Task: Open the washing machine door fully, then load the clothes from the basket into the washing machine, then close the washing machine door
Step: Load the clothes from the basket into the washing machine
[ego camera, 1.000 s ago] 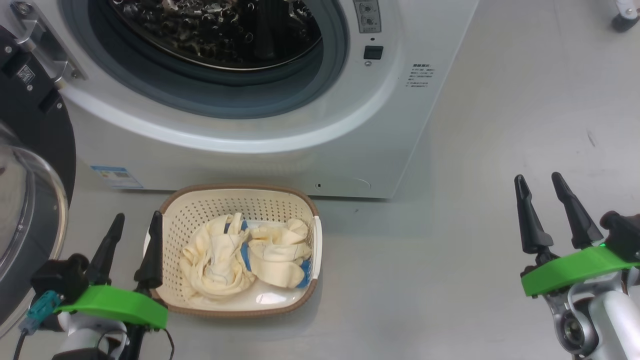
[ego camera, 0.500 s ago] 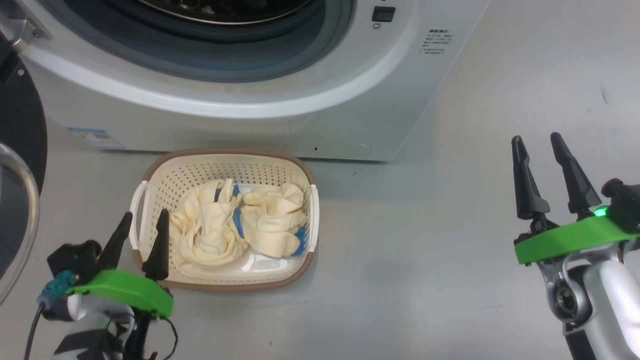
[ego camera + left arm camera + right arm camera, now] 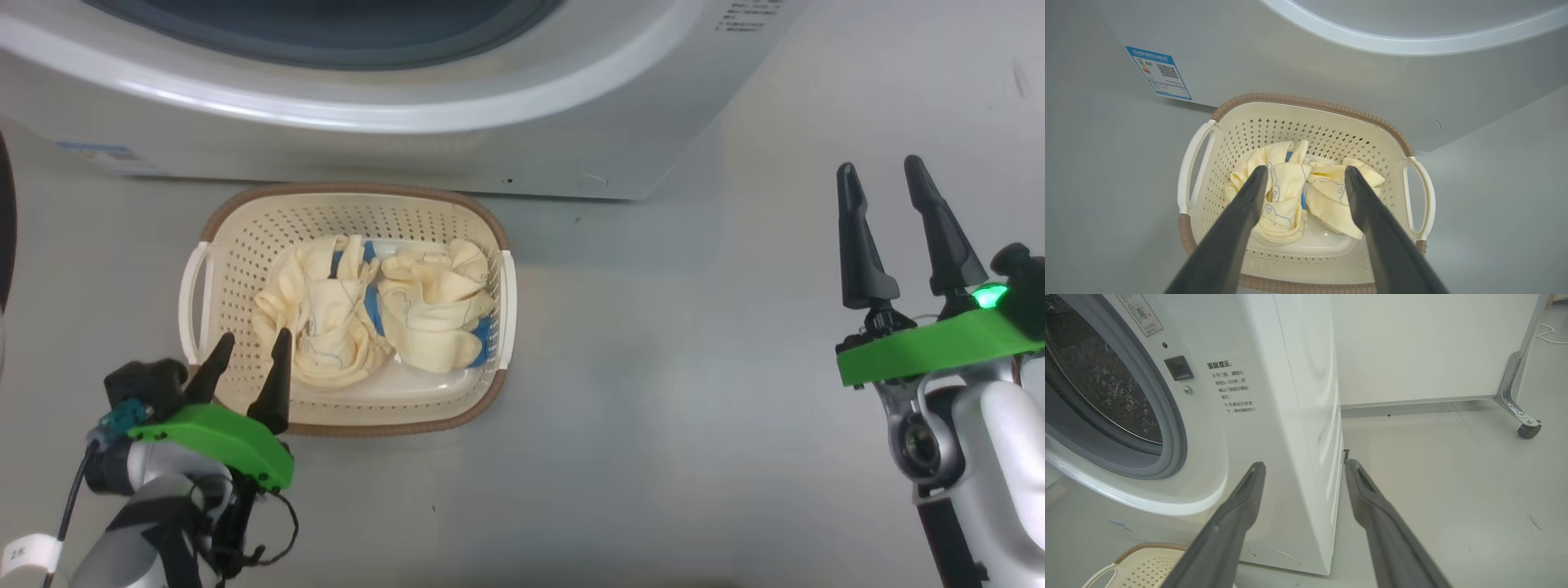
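My head camera has tipped down, so the washing machine (image 3: 490, 139) is now cropped along the top, its mouth mostly cut off. The right wrist view shows the drum (image 3: 1106, 384) open. The basket (image 3: 351, 192) stands just before it, the clothes (image 3: 424, 318) heaped inside. My left gripper (image 3: 253, 335) has come over the basket's near-left rim, fingers spread, empty; I judge loading is starting. My right gripper (image 3: 880, 167) waits well apart, spread, empty. The washing machine door (image 3: 3, 229) is only a dark sliver.

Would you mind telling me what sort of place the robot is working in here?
Probably a lab or test space staged as a laundry corner: a washer and a basket of clothes stand on a smooth grey floor, and a white panel on a caster stands behind.
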Controlling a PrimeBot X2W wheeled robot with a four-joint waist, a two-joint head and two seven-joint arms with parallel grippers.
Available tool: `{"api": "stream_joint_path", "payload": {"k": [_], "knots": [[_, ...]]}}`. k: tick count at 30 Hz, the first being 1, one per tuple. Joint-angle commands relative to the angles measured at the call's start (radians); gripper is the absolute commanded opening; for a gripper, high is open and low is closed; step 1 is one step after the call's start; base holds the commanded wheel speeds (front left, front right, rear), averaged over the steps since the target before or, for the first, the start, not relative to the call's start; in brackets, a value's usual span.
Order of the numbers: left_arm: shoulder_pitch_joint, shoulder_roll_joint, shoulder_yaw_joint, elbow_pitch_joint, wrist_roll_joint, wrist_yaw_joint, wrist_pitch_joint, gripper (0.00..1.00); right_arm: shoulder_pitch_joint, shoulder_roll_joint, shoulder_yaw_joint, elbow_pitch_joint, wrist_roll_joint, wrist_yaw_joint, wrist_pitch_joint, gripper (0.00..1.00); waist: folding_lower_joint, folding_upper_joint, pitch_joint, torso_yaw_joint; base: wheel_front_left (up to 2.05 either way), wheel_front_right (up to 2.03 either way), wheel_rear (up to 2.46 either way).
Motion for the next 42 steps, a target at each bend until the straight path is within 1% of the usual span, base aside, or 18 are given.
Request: {"api": "stream_joint_path", "payload": {"k": [1,16,21,31,42], "knots": [[-0.017,0.037,0.025,-0.011,-0.006,0.000,-0.011,1.00,-0.015,-0.002,0.014,-0.036,-0.008,0.002,-0.007,1.00,-0.0001,0.0000,0.021,-0.002,0.00,0.00,0.00],[-0.203,0.062,-0.174,0.137,-0.127,0.000,-0.011,1.00,-0.085,0.018,0.010,-0.078,-0.030,0.002,-0.007,1.00,-0.0001,0.0000,0.191,-0.013,0.00,0.00,0.00],[-0.259,0.067,-0.241,0.183,-0.169,0.000,-0.011,1.00,-0.100,0.022,0.011,-0.092,-0.037,0.002,-0.007,1.00,-0.0001,0.0000,0.227,-0.015,0.00,0.00,0.00],[-0.346,0.100,-0.353,0.256,-0.249,0.000,-0.011,1.00,-0.125,0.026,0.033,-0.116,-0.048,0.002,-0.007,1.00,-0.0001,0.0000,0.291,-0.037,0.00,0.00,0.00],[-0.412,0.128,-0.444,0.310,-0.317,0.000,-0.011,1.00,-0.119,0.035,0.049,-0.139,-0.054,0.002,-0.007,1.00,-0.0001,0.0000,0.334,-0.066,0.00,0.00,0.00]]}}
